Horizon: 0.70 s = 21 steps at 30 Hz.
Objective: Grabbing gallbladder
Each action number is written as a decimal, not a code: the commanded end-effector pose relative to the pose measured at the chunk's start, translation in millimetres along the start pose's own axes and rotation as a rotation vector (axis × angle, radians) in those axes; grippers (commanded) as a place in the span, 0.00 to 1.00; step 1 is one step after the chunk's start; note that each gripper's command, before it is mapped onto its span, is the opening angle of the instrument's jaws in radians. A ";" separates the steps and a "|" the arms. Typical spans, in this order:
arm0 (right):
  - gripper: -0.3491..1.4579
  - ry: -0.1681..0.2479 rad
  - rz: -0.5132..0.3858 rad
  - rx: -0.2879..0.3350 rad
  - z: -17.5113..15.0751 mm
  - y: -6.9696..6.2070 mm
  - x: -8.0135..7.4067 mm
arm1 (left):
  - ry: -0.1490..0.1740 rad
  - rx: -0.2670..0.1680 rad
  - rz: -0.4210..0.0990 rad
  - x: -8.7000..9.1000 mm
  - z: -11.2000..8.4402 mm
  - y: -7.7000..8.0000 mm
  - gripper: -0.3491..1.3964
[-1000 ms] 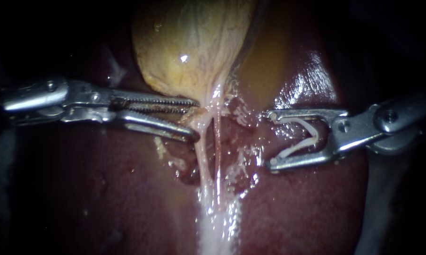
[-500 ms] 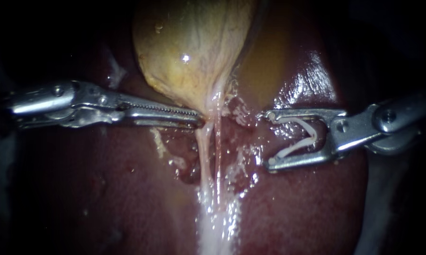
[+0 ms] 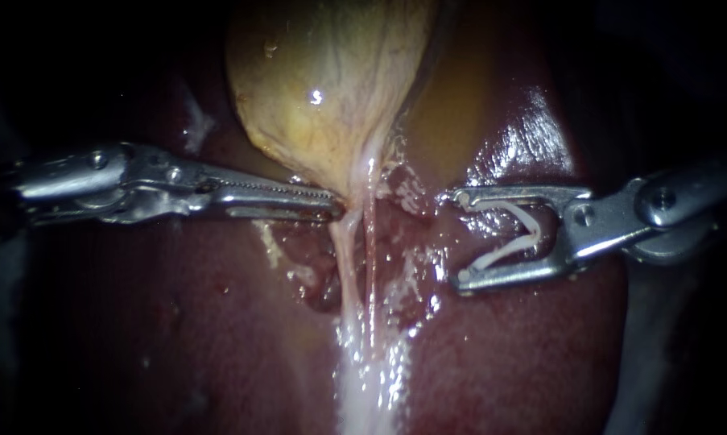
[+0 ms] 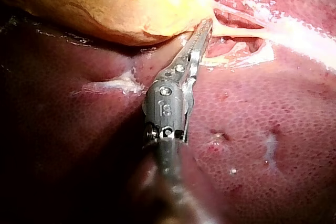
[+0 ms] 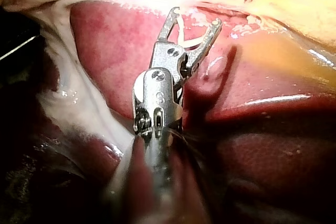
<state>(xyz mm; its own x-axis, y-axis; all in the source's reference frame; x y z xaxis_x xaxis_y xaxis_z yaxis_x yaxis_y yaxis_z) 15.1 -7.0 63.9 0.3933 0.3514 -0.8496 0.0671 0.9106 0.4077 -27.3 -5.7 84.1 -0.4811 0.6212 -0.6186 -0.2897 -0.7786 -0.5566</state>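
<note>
The yellow gallbladder (image 3: 323, 80) lies on the dark red liver (image 3: 178, 322) and narrows to a neck from which two thin tubes (image 3: 349, 266) run down. My left instrument (image 3: 337, 208) comes in level from the left, its toothed jaws closed on the thin tissue at the gallbladder's neck. In the left wrist view the left instrument (image 4: 206, 26) pinches the lower edge of the gallbladder (image 4: 105, 3). My right instrument (image 3: 460, 239) stands right of the tubes, apart from them, its wide jaws holding a white clip (image 3: 516, 221). The right wrist view shows the right instrument (image 5: 195, 16) and the clip (image 5: 185, 39).
Wet, shiny pale tissue (image 3: 371, 379) runs down from the neck over the liver. A yellowish glossy patch of liver (image 3: 460, 105) lies right of the gallbladder. The edges of the endoscope view are dark.
My left instrument's jaws were open around the gallbladder's neck a second ago and have closed on it. The right instrument has stayed put.
</note>
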 end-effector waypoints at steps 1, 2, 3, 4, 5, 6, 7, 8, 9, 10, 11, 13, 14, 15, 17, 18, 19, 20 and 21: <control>0.46 0.000 0.000 0.000 0.0 0.0 0.0 | 0.001 -0.001 -0.007 0.1 -0.1 0.0 0.00; 0.46 0.000 0.000 0.000 0.0 0.0 0.0 | 0.000 -0.002 -0.008 0.2 -0.2 0.1 0.00; 0.46 0.000 0.000 0.000 0.0 0.0 0.0 | 0.000 -0.002 -0.008 0.2 -0.3 0.2 0.00; 0.46 0.000 0.000 0.000 0.0 0.0 0.0 | 0.000 -0.006 -0.008 0.3 -0.4 0.3 0.00; 0.46 0.000 0.000 0.000 0.0 0.0 0.0 | 0.000 -0.009 -0.008 0.3 -0.5 0.4 0.00; 0.46 0.000 0.000 0.000 0.0 0.0 0.0 | 0.000 -0.011 -0.008 0.4 -0.8 0.5 0.00; 0.46 0.000 0.000 0.000 0.0 0.0 0.0 | 0.000 -0.011 -0.009 0.4 -0.9 0.7 0.00; 0.46 0.000 0.000 0.000 0.0 0.0 0.0 | -0.001 -0.013 -0.015 0.5 -1.1 0.8 0.00; 0.46 0.000 0.000 0.000 0.0 0.0 0.0 | -0.001 -0.017 -0.015 0.6 -1.4 0.9 0.00; 0.46 0.000 0.000 0.000 0.0 0.0 0.0 | -0.001 -0.019 -0.015 0.7 -1.7 1.1 0.00; 0.46 0.000 0.000 0.000 0.0 0.0 0.0 | -0.002 -0.021 -0.016 0.8 -2.0 1.2 0.00; 0.46 0.000 0.000 0.000 0.0 0.0 0.0 | -0.002 -0.026 -0.023 1.1 -3.0 1.4 0.00; 0.46 0.000 0.000 0.000 0.0 0.0 0.0 | -0.002 -0.029 -0.024 1.2 -3.4 1.4 0.00; 0.46 0.000 0.000 0.000 0.0 0.0 0.0 | -0.003 -0.033 -0.024 1.4 -4.0 1.4 0.00; 0.46 0.000 0.000 0.000 -0.1 0.0 0.0 | -0.003 -0.039 -0.026 1.7 -4.9 1.4 0.00; 0.46 0.000 0.000 0.000 -0.1 0.1 0.0 | -0.003 -0.037 -0.027 2.0 -5.4 1.3 0.00; 0.46 0.000 0.000 0.000 -0.1 0.1 -0.1 | -0.003 -0.035 -0.028 2.2 -5.9 1.2 0.00; 0.46 0.000 0.000 0.000 -0.1 0.1 -0.1 | -0.002 -0.031 -0.030 2.5 -6.3 1.1 0.00; 0.46 0.000 0.000 0.000 -0.1 0.1 -0.1 | -0.002 -0.031 -0.031 2.7 -6.6 1.1 0.00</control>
<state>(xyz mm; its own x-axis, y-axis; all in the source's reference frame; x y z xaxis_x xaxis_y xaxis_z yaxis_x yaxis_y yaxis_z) 15.0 -6.9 64.0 0.3934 0.3513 -0.8496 0.0671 0.9107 0.4076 -23.2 -4.1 77.8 -0.4745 0.6460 -0.5979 -0.2812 -0.7549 -0.5925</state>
